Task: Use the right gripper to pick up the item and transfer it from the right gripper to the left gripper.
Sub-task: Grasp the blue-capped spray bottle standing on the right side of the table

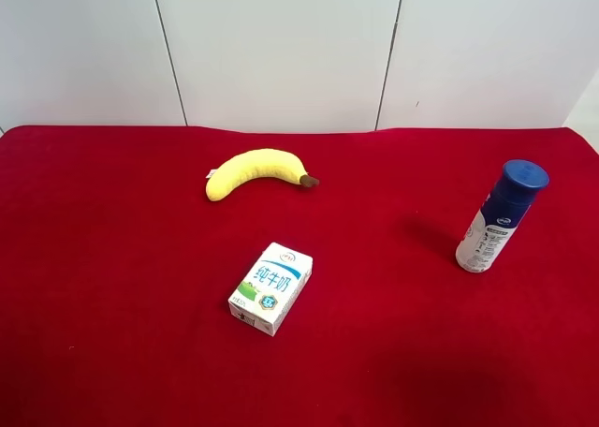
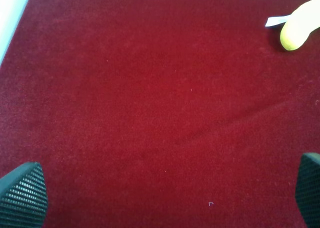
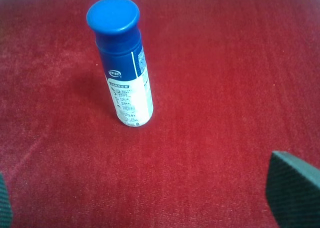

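Only exterior high: bottle (image 1: 498, 216) plus carton (image 1: 270, 288).

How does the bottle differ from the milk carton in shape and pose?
The bottle stands upright; the milk carton lies flat on a broad face. The bottle is a round cylinder with a dark blue cap; the carton is a box, no cap visible. Both are white with blue print, on the red cloth.
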You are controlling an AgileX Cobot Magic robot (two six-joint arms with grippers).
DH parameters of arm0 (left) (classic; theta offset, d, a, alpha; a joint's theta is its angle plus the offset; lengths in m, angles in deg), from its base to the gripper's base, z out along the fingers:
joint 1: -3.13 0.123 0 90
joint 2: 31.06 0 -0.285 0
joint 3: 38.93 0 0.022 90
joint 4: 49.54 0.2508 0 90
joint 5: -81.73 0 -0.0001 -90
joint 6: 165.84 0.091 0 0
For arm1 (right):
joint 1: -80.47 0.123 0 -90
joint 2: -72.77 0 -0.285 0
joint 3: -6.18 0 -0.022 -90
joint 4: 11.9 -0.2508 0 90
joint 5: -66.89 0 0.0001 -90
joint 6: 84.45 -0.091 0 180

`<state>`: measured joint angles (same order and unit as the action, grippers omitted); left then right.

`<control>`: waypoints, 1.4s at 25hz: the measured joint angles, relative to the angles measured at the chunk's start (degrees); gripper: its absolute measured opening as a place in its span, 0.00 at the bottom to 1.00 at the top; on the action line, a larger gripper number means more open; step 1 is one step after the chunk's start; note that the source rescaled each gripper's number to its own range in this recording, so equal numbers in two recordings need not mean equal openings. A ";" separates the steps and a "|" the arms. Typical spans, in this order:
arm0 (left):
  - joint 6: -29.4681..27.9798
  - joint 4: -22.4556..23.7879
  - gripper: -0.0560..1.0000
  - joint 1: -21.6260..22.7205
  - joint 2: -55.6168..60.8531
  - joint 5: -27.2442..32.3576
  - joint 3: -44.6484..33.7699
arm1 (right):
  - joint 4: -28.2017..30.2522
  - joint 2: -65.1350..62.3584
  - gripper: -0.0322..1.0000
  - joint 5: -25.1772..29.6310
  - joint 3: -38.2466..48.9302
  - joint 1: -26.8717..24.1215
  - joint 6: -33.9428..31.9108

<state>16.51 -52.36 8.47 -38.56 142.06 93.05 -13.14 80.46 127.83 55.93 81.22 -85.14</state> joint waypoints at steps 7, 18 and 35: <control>0.00 0.00 1.00 0.00 0.00 0.00 0.00 | 0.00 0.00 1.00 0.00 0.00 0.00 0.00; 0.00 0.00 1.00 0.00 0.00 0.00 0.00 | 0.00 0.00 1.00 0.00 0.00 0.00 0.00; 0.00 0.00 1.00 0.00 0.00 0.00 0.00 | 1.24 18.75 1.00 0.01 -11.73 0.00 0.00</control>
<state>16.51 -52.36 8.47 -38.56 142.06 93.05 -11.90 99.21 127.85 44.20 81.22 -85.14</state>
